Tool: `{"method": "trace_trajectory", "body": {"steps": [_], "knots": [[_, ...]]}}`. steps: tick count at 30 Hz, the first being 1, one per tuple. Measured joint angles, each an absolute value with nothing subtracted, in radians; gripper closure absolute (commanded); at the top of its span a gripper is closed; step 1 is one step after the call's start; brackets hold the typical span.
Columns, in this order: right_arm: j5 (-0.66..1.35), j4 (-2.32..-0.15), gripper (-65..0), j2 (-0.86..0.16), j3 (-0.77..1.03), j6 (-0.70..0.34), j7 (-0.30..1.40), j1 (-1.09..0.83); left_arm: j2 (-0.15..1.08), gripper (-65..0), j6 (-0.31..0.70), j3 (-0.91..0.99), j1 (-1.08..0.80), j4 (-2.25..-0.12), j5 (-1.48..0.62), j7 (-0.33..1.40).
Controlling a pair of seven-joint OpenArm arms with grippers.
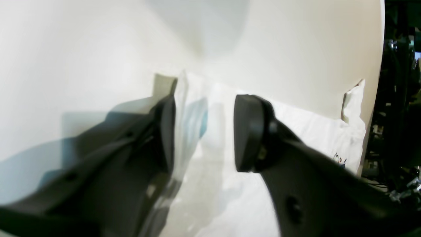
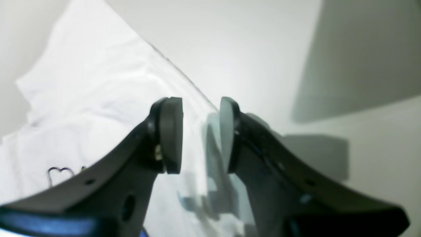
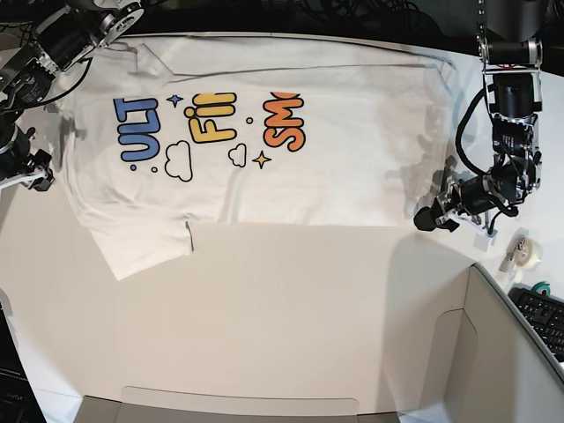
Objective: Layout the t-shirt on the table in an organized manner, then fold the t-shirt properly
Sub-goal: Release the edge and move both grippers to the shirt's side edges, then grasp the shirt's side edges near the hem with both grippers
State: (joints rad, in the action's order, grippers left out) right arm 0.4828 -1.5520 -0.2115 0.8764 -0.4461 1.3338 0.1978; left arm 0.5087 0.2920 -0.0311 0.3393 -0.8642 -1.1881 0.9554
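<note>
The t-shirt [image 3: 335, 176] lies spread print-up across the far half of the table [image 3: 282, 317], one sleeve [image 3: 141, 247] pointing toward the near side. My left gripper [image 3: 425, 220] sits low at the shirt's hem corner on the right. In the left wrist view its jaws [image 1: 204, 131] are open, with a raised fold of white cloth [image 1: 184, 105] between them, against the left finger. My right gripper [image 3: 123, 19] hangs by the shirt's left edge. In the right wrist view it [image 2: 199, 135] is narrowly open above the shirt's edge [image 2: 82, 82], its shadow on the cloth.
A grey cardboard box [image 3: 493, 352] stands at the near right, and a flap [image 3: 238, 407] shows along the near edge. A tape roll [image 3: 526, 251] and a keyboard [image 3: 546, 317] lie right of the left arm. Dark clutter lies beyond the table's edge [image 1: 378, 65].
</note>
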Motion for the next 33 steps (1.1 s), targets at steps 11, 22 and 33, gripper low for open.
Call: {"method": "trace_trajectory", "body": {"steps": [11, 22, 33], "knots": [[0.485, -1.353, -19.4, -0.262, 0.876, -0.449, 1.333, 0.335, 0.508, -2.1, 0.285, -0.035, 0.33, -0.862, -1.184, 0.96], [0.485, -0.993, -28.2, -0.361, 0.594, -0.449, 1.098, 0.447, 0.508, -2.2, 0.285, -0.035, 0.328, -0.863, -1.185, 0.96], [0.511, -0.913, -29.2, -0.329, 0.484, -0.45, 1.034, 0.465, 0.507, -2.3, 0.286, -0.035, 0.327, -0.863, -1.187, 0.96]]}}
